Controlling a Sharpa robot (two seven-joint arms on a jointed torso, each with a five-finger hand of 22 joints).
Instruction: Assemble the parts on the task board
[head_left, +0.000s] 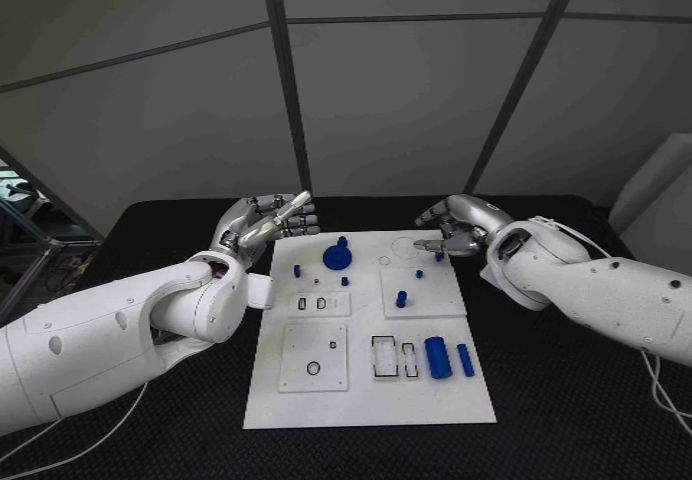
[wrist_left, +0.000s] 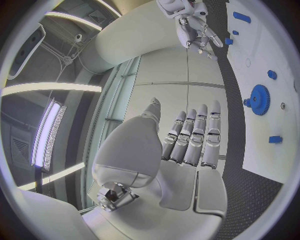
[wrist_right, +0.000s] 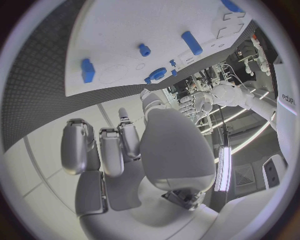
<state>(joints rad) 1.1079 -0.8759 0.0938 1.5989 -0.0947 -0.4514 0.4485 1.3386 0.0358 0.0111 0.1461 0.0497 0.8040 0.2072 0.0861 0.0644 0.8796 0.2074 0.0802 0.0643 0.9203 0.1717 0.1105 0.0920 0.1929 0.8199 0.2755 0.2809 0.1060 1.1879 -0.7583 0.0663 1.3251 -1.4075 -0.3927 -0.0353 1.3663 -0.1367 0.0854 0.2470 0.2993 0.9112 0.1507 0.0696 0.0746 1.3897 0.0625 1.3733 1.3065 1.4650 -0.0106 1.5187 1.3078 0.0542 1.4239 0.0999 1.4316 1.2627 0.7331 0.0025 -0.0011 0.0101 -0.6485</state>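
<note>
The white task board (head_left: 368, 400) lies in the middle of the table. A blue gear (head_left: 338, 257) stands near its far edge, with small blue pegs (head_left: 402, 297) around it. Two blue cylinders (head_left: 437, 357) lie side by side at the board's right. My left hand (head_left: 267, 222) hovers at the board's far left corner, fingers straight and together, holding nothing; its fingers (wrist_left: 194, 137) reach out beside the gear (wrist_left: 257, 99). My right hand (head_left: 454, 228) hovers over the far right corner, fingers loosely bent (wrist_right: 100, 150) and empty. The board (wrist_right: 125, 30) lies below them.
Raised white plates with slots and holes (head_left: 315, 355) sit on the board's near left. Black table (head_left: 577, 400) surrounds the board on all sides. Grey wall panels (head_left: 389, 100) stand close behind the table's far edge.
</note>
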